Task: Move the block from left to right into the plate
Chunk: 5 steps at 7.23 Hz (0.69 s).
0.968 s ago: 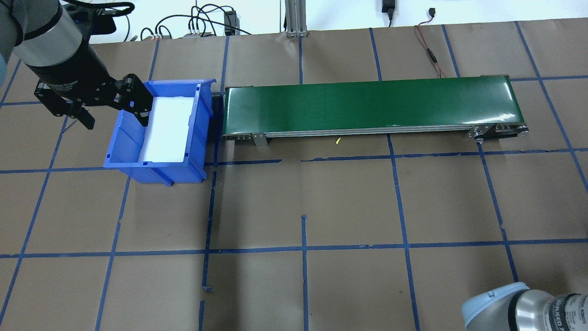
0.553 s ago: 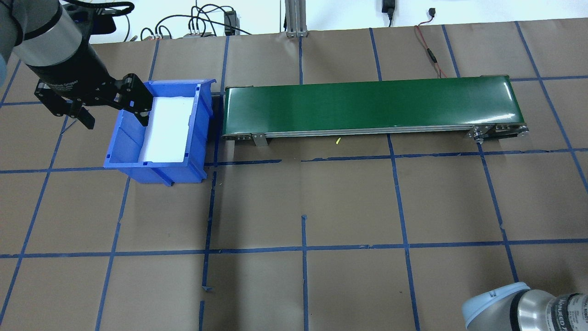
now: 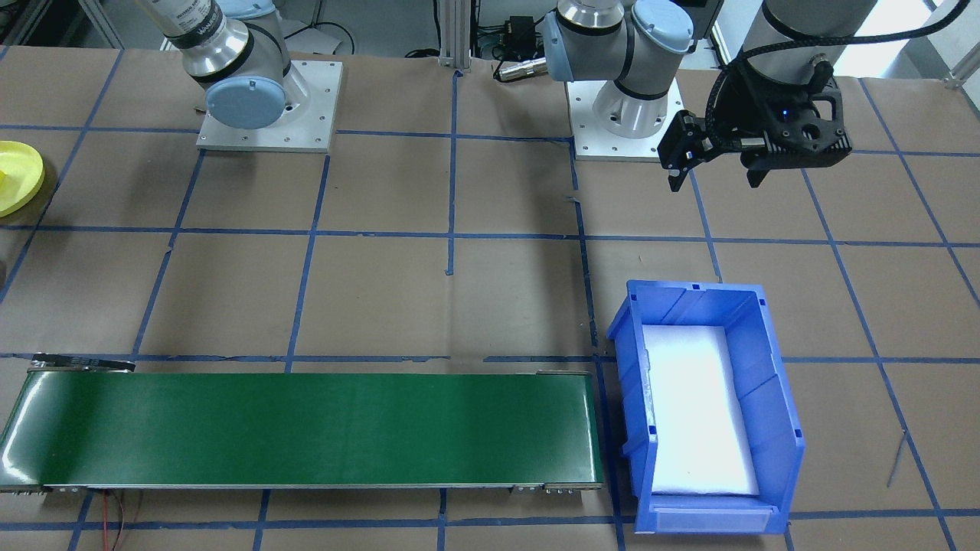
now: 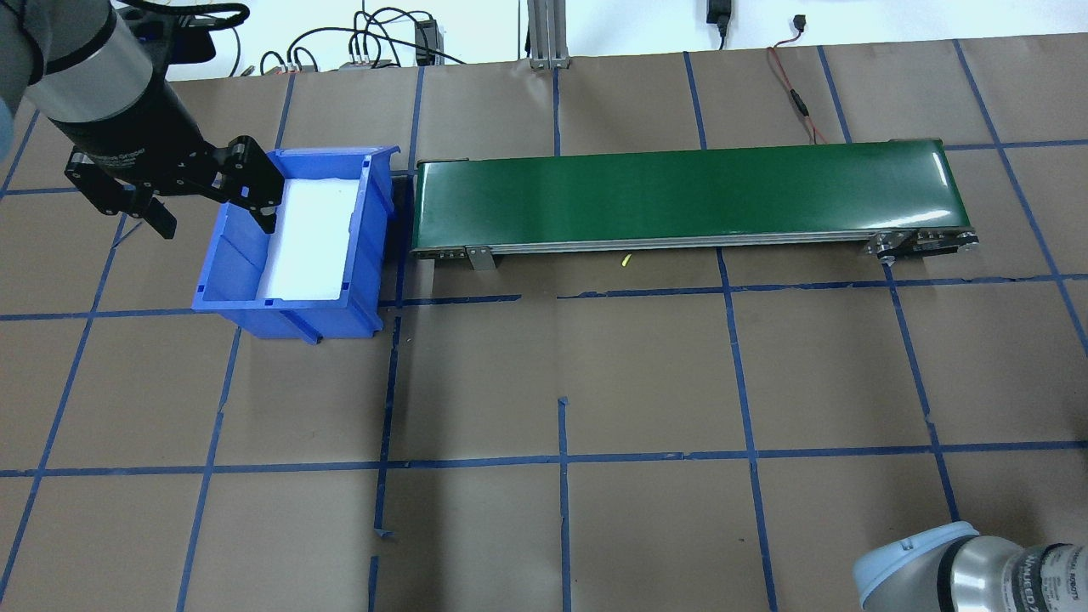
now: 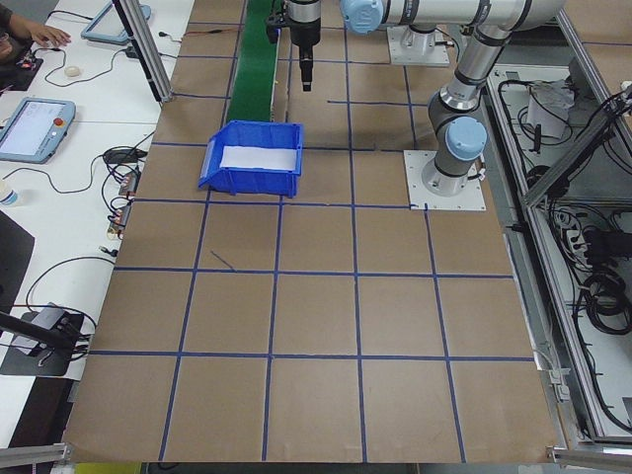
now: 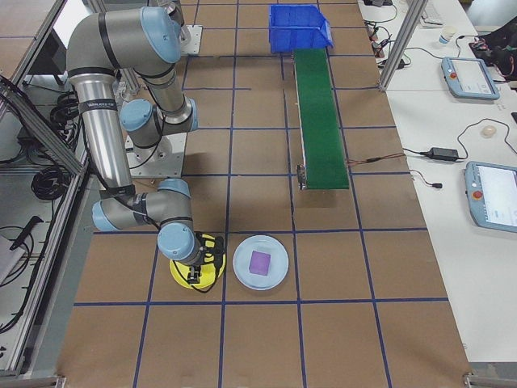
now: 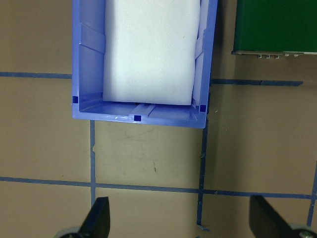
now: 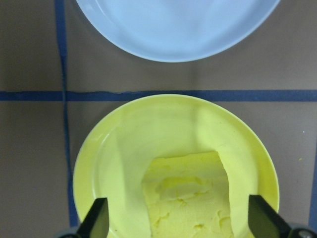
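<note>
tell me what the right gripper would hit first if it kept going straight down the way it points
Most likely the yellow block lying in the yellow plate. The right gripper hangs open right over it, fingers to either side, though how far above is unclear.

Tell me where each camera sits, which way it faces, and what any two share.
Front-facing: across the table, facing the robot; left pincer.
Overhead: behind the robot; blue bin, conveyor.
Exterior left: table's end, near arm.
Exterior right: opposite end; yellow plate.
Left wrist: down on bin.
Right wrist: down on yellow block in plate.
Shared: bin and conveyor.
</note>
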Tool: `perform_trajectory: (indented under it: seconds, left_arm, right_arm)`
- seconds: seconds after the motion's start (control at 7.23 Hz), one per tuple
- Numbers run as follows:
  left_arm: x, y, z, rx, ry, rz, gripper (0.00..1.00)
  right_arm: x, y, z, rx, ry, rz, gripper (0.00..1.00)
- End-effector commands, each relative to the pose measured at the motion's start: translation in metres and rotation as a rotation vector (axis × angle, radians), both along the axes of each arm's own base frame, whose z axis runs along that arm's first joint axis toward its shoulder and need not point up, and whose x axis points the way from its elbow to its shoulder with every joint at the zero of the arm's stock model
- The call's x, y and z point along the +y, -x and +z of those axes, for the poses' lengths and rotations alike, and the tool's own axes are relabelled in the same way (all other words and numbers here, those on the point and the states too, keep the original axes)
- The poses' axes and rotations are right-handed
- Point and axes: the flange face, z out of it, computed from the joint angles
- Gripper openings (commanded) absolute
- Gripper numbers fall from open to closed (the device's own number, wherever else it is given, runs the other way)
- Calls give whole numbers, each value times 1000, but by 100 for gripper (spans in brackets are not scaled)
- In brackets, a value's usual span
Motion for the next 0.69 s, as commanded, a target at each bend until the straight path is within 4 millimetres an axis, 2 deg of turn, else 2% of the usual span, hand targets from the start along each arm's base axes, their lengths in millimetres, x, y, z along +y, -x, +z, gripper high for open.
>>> perform_trajectory:
  seconds: [0.0, 0.14, 0.28, 0.55]
  left_arm:
    - [0, 0, 0, 1, 1, 2, 100]
    - [-1, 0, -1, 3, 0, 2, 100]
    - [-1, 0, -1, 4, 0, 2, 100]
    - [0, 0, 0, 3, 1, 2, 100]
  right_arm:
    - [-65, -40, 94, 12, 21, 80, 100]
    - [-93, -74, 121, 8, 10, 141, 100]
    - [-119, -134, 154, -23, -8, 177, 100]
    - [-156, -246, 196, -25, -81, 83, 100]
